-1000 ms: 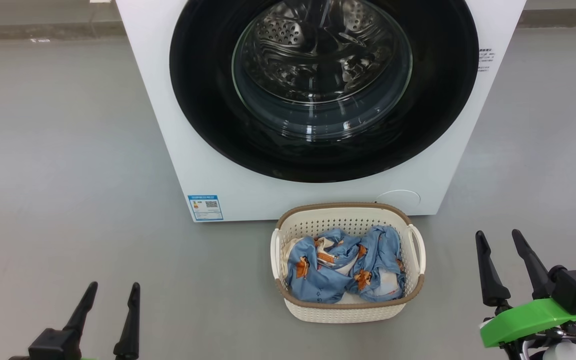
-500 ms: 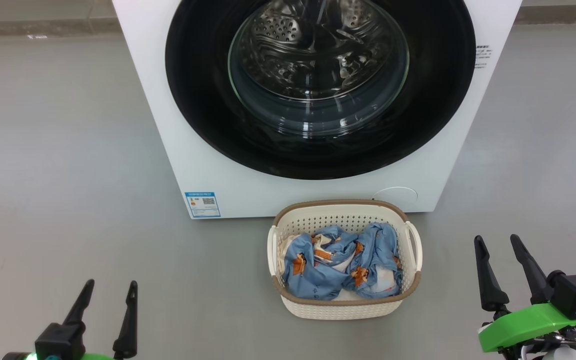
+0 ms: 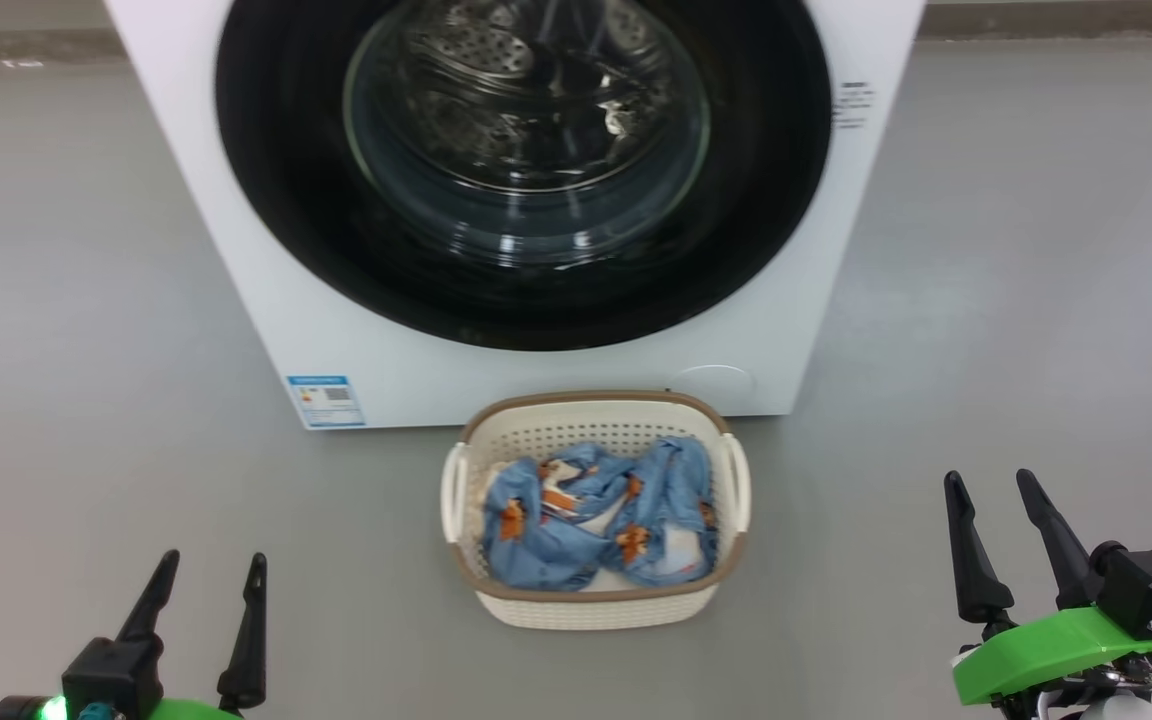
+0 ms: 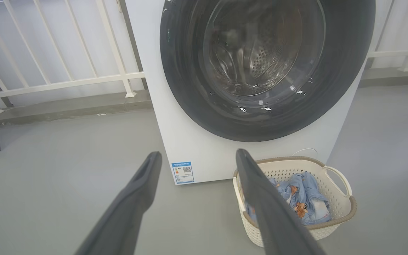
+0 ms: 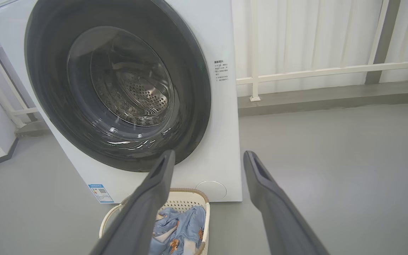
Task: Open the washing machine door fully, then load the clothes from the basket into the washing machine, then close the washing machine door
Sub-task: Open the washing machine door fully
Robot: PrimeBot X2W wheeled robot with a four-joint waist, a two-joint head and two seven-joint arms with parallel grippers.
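The white washing machine [image 3: 236, 300] stands ahead, and its glossy black washing machine door [image 3: 276, 200] lies flat against the front, with the steel drum visible through the glass. The cream basket [image 3: 591, 400] sits on the floor just in front of it, holding the crumpled light blue clothes [image 3: 596, 525]. My left gripper [image 3: 214, 557] hangs open and empty at the lower left, well short of the basket. My right gripper [image 3: 987, 477] is open and empty at the lower right, off to the basket's right. The left wrist view looks past open fingers [image 4: 260, 198] at the door [image 4: 186, 88] and basket [image 4: 285, 159].
A blue label sticker [image 3: 326, 400] and a round flap [image 3: 711, 382] mark the machine's lower front. A white railing [image 4: 66, 83] on a low kerb runs behind the machine on both sides [image 5: 331, 71]. Grey floor [image 3: 86, 300] spreads around the basket and machine.
The whole head picture has slid left, so the camera has turned; machine and basket stay put on the floor. Both grippers keep their places in view, still open.
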